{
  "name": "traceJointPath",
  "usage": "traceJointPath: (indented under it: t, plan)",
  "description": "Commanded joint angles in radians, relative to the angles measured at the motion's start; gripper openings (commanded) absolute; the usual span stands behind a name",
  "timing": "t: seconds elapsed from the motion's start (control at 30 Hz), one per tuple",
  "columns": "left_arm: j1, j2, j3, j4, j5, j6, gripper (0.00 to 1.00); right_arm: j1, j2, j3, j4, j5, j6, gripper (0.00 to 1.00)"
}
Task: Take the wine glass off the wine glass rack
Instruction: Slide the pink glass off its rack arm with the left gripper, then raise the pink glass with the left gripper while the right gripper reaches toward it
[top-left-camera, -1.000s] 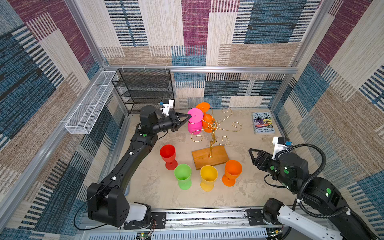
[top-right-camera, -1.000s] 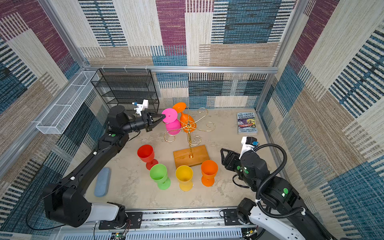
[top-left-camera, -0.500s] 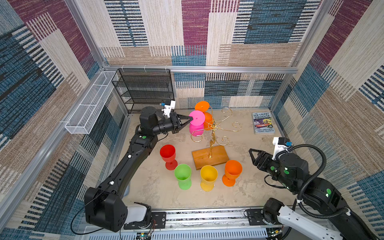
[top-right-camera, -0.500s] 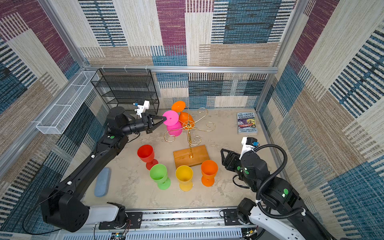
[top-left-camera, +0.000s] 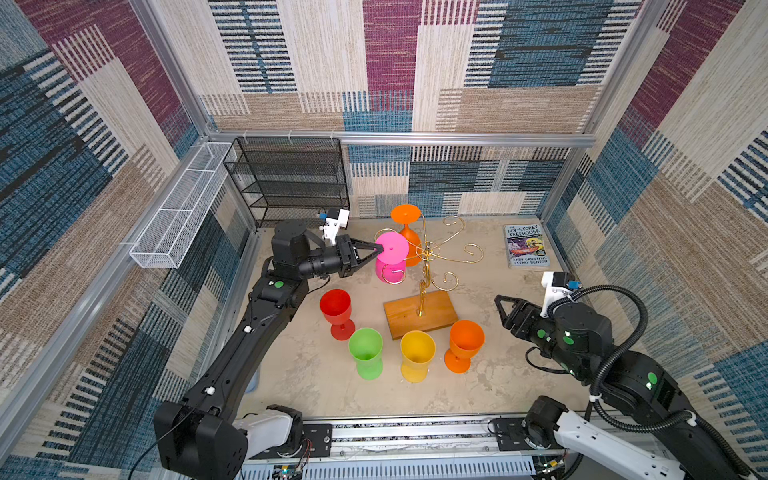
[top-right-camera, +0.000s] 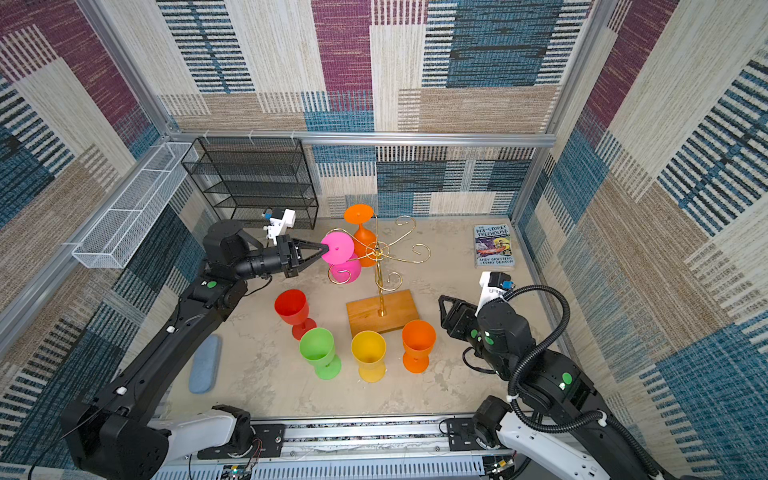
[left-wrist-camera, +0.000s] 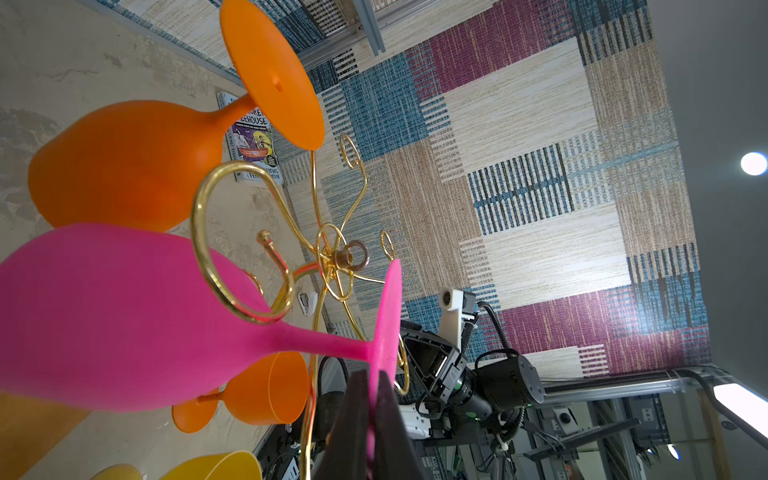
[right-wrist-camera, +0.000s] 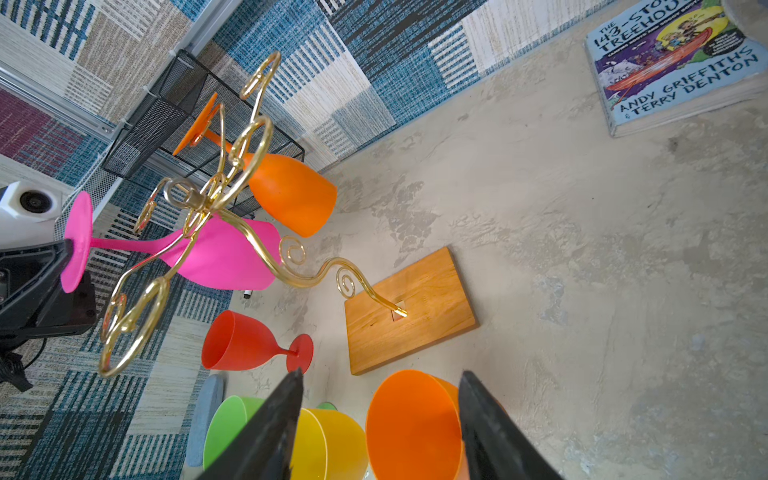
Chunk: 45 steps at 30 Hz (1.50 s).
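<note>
A pink wine glass (top-left-camera: 390, 249) (top-right-camera: 337, 248) hangs upside down among the arms of the gold wire wine glass rack (top-left-camera: 428, 253) (top-right-camera: 376, 249), which stands on a wooden base (top-left-camera: 419, 311). My left gripper (top-left-camera: 378, 248) (left-wrist-camera: 372, 399) is shut on the rim of the glass's round foot. In the left wrist view its stem (left-wrist-camera: 324, 345) passes just beside a curled arm end. An orange glass (top-left-camera: 409, 232) also hangs on the rack at the back. High at the right, away from the rack, my right gripper (top-left-camera: 498, 301) (right-wrist-camera: 380, 376) is open and holds nothing.
Red (top-left-camera: 336, 307), green (top-left-camera: 365, 351), yellow (top-left-camera: 417, 353) and orange (top-left-camera: 465, 343) glasses stand upright in front of the base. A book (top-left-camera: 525, 245) lies back right. A black mesh shelf (top-left-camera: 291, 178) and a white basket (top-left-camera: 178, 208) are back left. A blue pad (top-right-camera: 203, 365) lies under the left arm.
The left gripper and the pink glass's foot have shifted slightly toward the front of the table. The right arm has not moved.
</note>
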<state>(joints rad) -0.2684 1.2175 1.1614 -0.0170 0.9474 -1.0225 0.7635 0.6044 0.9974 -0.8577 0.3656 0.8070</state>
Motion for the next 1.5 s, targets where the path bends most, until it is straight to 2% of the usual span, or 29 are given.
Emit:
traceJointPath:
  t: [0.0,0.23,0.37,0.47,0.57,0.73,0.93,1.03,1.1,1.17,1.27,1.33,1.47]
  plan:
    - [0.02,-0.036,0.002,-0.076,0.016,0.069,0.0,0.001,0.004,0.011,0.036,-0.002,-0.012,0.61]
    - [0.143,-0.15,0.063,-0.328,0.036,0.201,0.0,0.001,-0.011,0.011,0.055,0.012,-0.024,0.62]
    - [0.22,-0.219,0.175,-0.475,0.031,0.282,0.0,0.0,-0.042,-0.002,0.118,0.008,-0.064,0.6]
    - [0.226,-0.249,0.281,-0.506,0.004,0.315,0.0,0.0,-0.055,-0.024,0.221,-0.023,-0.128,0.59]
    - [0.226,-0.277,0.291,-0.309,0.026,0.218,0.0,0.0,-0.035,-0.057,0.369,-0.068,-0.204,0.59]
    - [0.213,-0.262,0.221,0.214,0.058,-0.115,0.0,0.0,0.069,-0.07,0.644,-0.128,-0.322,0.6]
    - [0.089,-0.176,0.156,0.64,0.022,-0.365,0.0,-0.003,0.162,-0.074,0.997,-0.19,-0.463,0.65]
    - [0.026,-0.1,0.123,0.902,-0.005,-0.533,0.0,-0.049,0.196,-0.096,1.16,-0.306,-0.497,0.69]
    - [-0.008,-0.038,0.114,1.069,-0.028,-0.651,0.0,-0.128,0.212,-0.129,1.268,-0.446,-0.443,0.7]
    - [-0.038,0.03,0.11,1.228,-0.06,-0.771,0.0,-0.254,0.235,-0.168,1.4,-0.626,-0.32,0.7]
    - [-0.071,0.114,0.106,1.397,-0.113,-0.899,0.0,-0.402,0.291,-0.231,1.617,-0.826,-0.14,0.7]
    - [-0.091,0.147,0.094,1.427,-0.129,-0.928,0.0,-0.452,0.344,-0.243,1.731,-0.911,-0.055,0.7]
    - [-0.136,0.179,0.061,1.427,-0.142,-0.912,0.0,-0.49,0.478,-0.212,1.944,-1.063,0.062,0.69]
